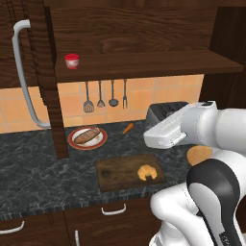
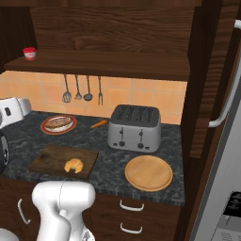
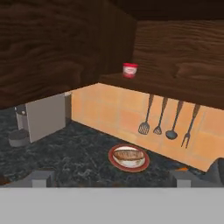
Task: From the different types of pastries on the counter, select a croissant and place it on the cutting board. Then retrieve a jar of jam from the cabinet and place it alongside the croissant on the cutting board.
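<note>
In the left base view, the croissant (image 1: 147, 172) lay on the right part of the cutting board (image 1: 120, 170), low in the centre of the frame on the dark counter (image 1: 33, 173). The jar of jam (image 1: 72, 61) stood on the cabinet (image 1: 144, 36) shelf at upper left, and the loaf-shaped roll (image 1: 87, 136) rested on a red-rimmed plate (image 1: 74, 142) at centre left.

In the right base view, the croissant (image 2: 74, 165) sat on the board (image 2: 56, 157) at lower left. A toaster (image 2: 134, 127) stood at centre, with a round wooden disc (image 2: 148, 172) below it. The jar (image 2: 29, 53) showed at the upper left edge.

In the hand view, the jar (image 3: 129, 70) stood on the shelf above centre, well apart from the jaws, whose tips stood wide apart and empty at the bottom corners. The plate (image 3: 114, 158) with its roll (image 3: 128, 155) lay below centre, and four utensils (image 3: 168, 119) hung on the tiled wall at right.
</note>
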